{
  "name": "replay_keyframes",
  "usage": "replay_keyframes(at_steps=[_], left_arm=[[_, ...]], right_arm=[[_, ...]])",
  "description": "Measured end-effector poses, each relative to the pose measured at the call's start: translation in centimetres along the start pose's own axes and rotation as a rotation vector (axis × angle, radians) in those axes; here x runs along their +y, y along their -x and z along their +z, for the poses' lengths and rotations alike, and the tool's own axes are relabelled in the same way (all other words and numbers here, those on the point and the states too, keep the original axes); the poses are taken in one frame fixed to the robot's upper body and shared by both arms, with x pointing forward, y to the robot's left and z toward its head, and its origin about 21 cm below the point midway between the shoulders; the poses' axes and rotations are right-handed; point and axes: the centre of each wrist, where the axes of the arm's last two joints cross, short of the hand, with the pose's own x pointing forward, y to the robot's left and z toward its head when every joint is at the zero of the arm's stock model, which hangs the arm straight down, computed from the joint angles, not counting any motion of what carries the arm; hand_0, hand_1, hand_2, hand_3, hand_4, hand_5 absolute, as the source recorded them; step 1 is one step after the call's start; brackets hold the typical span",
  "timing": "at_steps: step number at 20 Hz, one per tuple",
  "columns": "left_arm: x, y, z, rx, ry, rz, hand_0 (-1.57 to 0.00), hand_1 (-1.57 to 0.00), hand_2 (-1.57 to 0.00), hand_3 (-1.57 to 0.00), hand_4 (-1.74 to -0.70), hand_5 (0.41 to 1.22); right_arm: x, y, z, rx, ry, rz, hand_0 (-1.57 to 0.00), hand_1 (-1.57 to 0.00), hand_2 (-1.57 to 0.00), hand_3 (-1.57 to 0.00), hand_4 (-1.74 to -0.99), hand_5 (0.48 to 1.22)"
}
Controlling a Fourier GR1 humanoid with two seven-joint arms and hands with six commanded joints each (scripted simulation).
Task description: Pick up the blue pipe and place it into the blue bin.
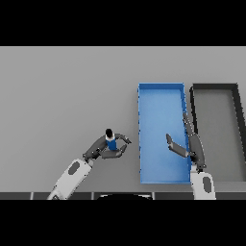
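Head view:

- My left hand [103, 148] reaches in from the lower left on its white and grey arm [72, 177], out over the flat grey table [62, 96].
- Its dark fingers [121, 140] and thumb are curled round the small blue pipe with a black end cap [111, 140]; the fingers pass in front of the pipe on the right and the thumb lies below it, so I have it gripped.
- The pipe stands roughly upright in that grip, black cap toward the far side of the table and blue body toward me. I cannot tell whether its lower end touches the table or is lifted clear.
- The pipe sits left of the long rectangular blue bin with raised walls [142, 144], near the bin's left wall but apart from it and outside it.
- The blue bin runs lengthwise away from me, right of the centre.
- Just beside it on the right, running parallel, is a long rectangular dark grey bin with black walls [235, 125]; the two bins' neighbouring walls are close together.
- My right hand [191, 144] comes in from the lower edge on the right and lies over the right part of the blue bin, along its right wall.
- Its fingers are straight and relaxed, pointing toward the far side, with the thumb [172, 143] spread out to the left over the bin's floor; this hand holds nothing.
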Motion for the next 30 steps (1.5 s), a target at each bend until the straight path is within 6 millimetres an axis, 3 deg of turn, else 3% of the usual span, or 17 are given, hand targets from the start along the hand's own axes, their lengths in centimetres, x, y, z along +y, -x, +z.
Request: replay_keyframes(at_steps=[3, 4, 9, 13, 19, 25, 28, 30], left_arm=[[-0.1, -0.2, 0.2, 0.000, 0.008, 0.007, -1.07, -1.15, -1.21, -1.19, -1.58, 1.062], [-0.5, -0.1, 0.2, 0.000, 0.016, 0.006, -1.17, -1.24, -1.28, -1.27, -1.55, 1.094], [-1.3, -0.7, -0.2, -0.090, -0.006, -0.035, -1.44, -1.46, -1.48, -1.47, -1.48, 1.179], [-1.7, -3.3, -1.0, -0.204, -0.010, -0.021, -1.52, -1.53, -1.53, -1.53, -1.47, 1.204], [-1.8, -7.7, -1.9, -0.303, 0.043, -0.039, -1.56, -1.56, -1.56, -1.56, -1.47, 1.217], [-1.9, -9.1, -2.1, -0.284, 0.088, -0.069, -1.57, -1.57, -1.57, -1.57, -1.47, 1.220], [-2.1, -8.9, -2.1, -0.285, 0.086, -0.066, -1.57, -1.57, -1.57, -1.57, -1.47, 1.220], [-1.9, -8.6, -1.8, -0.274, 0.088, -0.065, -1.57, -1.57, -1.57, -1.57, -1.47, 1.220]], right_arm=[[0.1, -0.1, 0.1, -0.005, -0.007, -0.004, 0.00, 0.00, 0.00, 0.00, -1.233, 0.660], [-0.1, -0.3, -0.2, -0.004, -0.002, -0.011, 0.00, 0.00, 0.00, 0.00, -1.228, 0.656], [0.1, -0.3, -0.7, 0.008, -0.008, -0.021, 0.00, 0.00, 0.00, 0.00, -1.217, 0.631], [0.0, -0.2, -0.1, -0.004, -0.013, -0.036, 0.00, 0.00, 0.00, 0.00, -1.226, 0.636], [-0.1, -0.3, -0.3, 0.008, -0.007, 0.015, 0.00, 0.00, 0.00, 0.00, -1.176, 0.643], [-0.8, -0.1, 0.0, -0.008, 0.005, 0.031, 0.00, 0.00, 0.00, 0.00, -1.145, 0.643], [2.1, 0.0, 3.6, 0.005, 0.127, 0.014, 0.00, 0.00, 0.00, 0.00, -1.138, 0.643], [4.6, -0.4, 7.0, 0.046, 0.268, 0.010, 0.00, 0.00, 0.00, 0.00, -1.188, 0.643]])
